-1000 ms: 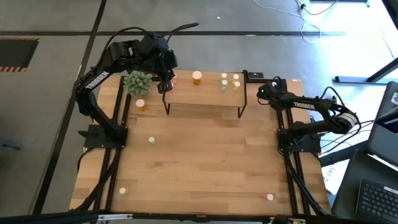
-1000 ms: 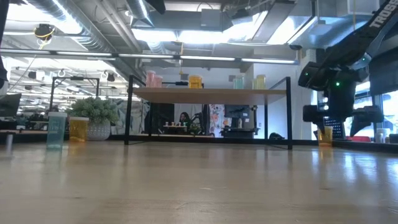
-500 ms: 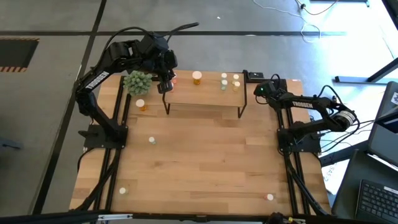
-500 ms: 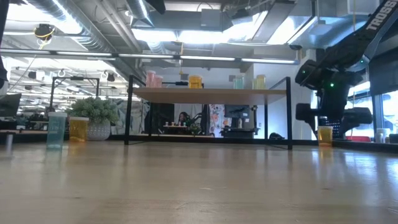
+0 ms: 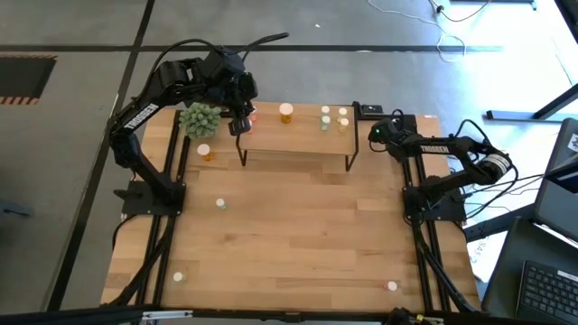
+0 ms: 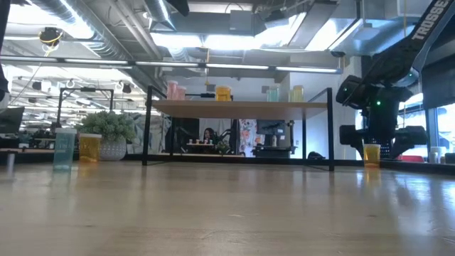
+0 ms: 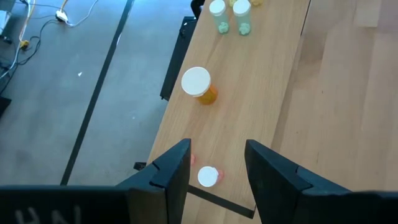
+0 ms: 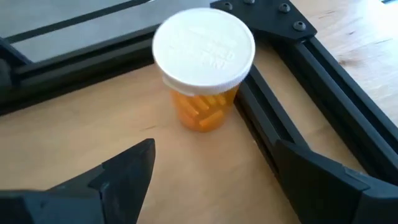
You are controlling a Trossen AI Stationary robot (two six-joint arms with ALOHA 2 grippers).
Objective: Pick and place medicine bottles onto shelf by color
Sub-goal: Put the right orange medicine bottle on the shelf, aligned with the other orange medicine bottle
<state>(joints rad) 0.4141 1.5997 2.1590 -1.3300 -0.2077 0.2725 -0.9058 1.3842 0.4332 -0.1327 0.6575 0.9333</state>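
The shelf (image 5: 298, 137) stands at the table's far side. On it stand two pink bottles (image 7: 208, 176), an orange one (image 7: 199, 86), and pale green and yellow ones (image 5: 332, 118). My left gripper (image 7: 217, 146) hangs open high above the shelf's left end, and one pink bottle's cap shows far below between its fingers. My right gripper (image 8: 214, 149) is open and low at the table's far right. An orange, white-capped bottle (image 8: 204, 74) stands upright on the tabletop just ahead of it. In the low view that bottle (image 6: 371, 153) shows between the spread fingers, untouched.
A spiky green plant (image 5: 200, 119) sits left of the shelf, with an orange bottle (image 5: 207, 152) beside it. Small bottles stand at mid-left (image 5: 220, 204), near left (image 5: 178, 277) and near right (image 5: 391, 286). A black frame rail (image 8: 292, 93) runs close beside the right gripper's bottle.
My right gripper has edged down and closer to the orange bottle at the table's far right, staying open. The bottles have not moved.
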